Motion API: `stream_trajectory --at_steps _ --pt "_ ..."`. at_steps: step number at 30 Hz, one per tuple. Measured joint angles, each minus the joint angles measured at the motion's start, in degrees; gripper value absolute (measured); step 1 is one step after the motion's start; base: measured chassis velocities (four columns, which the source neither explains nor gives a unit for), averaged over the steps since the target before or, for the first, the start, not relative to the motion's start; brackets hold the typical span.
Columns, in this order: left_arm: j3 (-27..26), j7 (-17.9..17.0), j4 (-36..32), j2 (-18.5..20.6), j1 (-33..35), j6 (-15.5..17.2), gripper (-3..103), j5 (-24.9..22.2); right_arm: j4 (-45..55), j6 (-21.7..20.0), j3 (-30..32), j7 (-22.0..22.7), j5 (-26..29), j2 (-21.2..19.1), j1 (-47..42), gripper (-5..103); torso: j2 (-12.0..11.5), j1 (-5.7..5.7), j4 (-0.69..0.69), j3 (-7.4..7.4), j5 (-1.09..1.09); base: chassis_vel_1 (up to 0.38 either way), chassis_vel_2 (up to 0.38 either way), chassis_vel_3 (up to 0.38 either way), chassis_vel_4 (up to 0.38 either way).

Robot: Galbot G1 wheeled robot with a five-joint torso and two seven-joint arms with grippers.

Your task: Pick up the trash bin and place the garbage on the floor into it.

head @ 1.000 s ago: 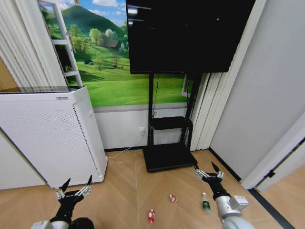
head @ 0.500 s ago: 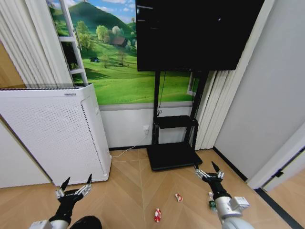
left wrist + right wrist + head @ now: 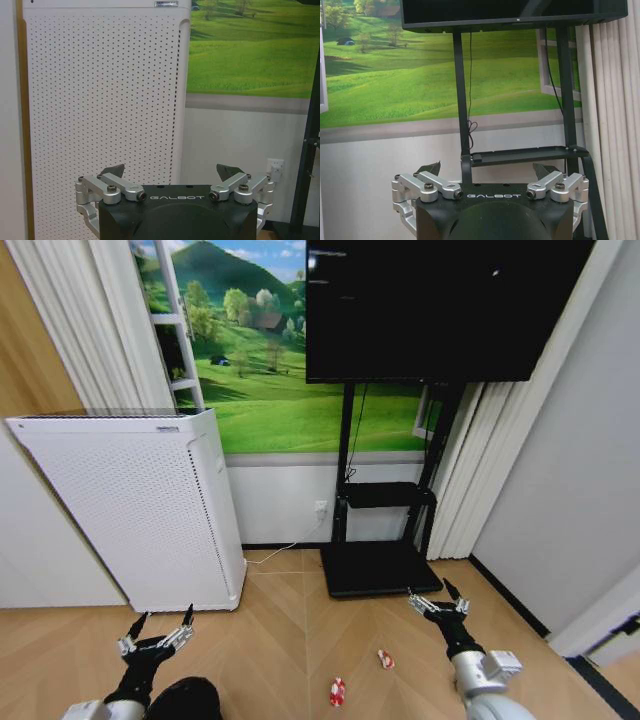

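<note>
Left gripper: jaws spread, empty, white appliance ahead. Right gripper: jaws spread, empty; two red-white wrappers on floor below-inboard.

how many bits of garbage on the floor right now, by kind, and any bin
red-and-white wrappers: 2
trash bins in sight: 0
total: 2

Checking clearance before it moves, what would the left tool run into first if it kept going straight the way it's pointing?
Most likely the white perforated appliance: the open left tool faces its front panel squarely, nothing between them, though the gap is hard to judge.
</note>
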Motion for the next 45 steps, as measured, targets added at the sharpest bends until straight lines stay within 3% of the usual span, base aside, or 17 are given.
stream_trajectory --at_steps 19,29,45 --pt "0.1 1.0 0.7 0.6 0.2 -2.3 99 3.4 0.3 0.9 1.0 0.1 -1.0 1.0 -1.4 100 -3.8 -1.58 0.00 -2.20 0.00 0.000 0.000 0.000 0.000" --pt "1.4 2.0 1.7 0.7 0.4 -4.6 99 5.2 0.8 2.4 3.2 3.2 0.4 5.4 -2.9 100 -6.5 -2.61 0.00 -3.85 -0.01 0.000 0.000 0.000 0.000" --pt "2.3 3.2 1.8 1.4 0.0 -5.6 98 6.4 2.4 2.9 3.5 3.7 -0.4 6.8 -4.5 100 -10.0 -3.89 0.00 -6.08 0.00 0.000 0.000 0.000 0.000"
